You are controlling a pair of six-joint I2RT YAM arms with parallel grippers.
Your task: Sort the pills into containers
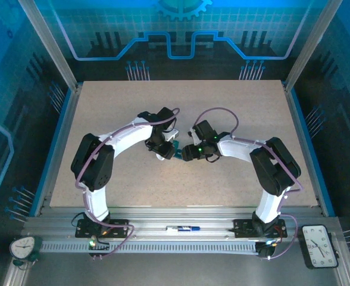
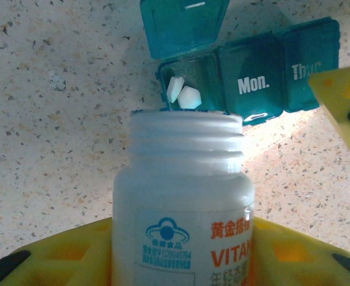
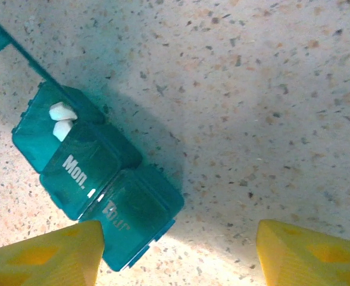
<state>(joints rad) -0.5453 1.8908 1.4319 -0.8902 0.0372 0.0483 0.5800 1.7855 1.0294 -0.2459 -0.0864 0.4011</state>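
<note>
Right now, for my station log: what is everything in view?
table: one, speckled beige, under everything
pill box: one, teal, mid-table, end lid open
pills: two, white, in its open compartment
bottle: one, white, uncapped, mouth by the pill box
clocks: two, white faces, near corners
pen: one, white and blue, near edge, middle
left gripper: one, yellow fingers, shut on the bottle
right gripper: one, yellow fingers, open, by the pill box
</note>
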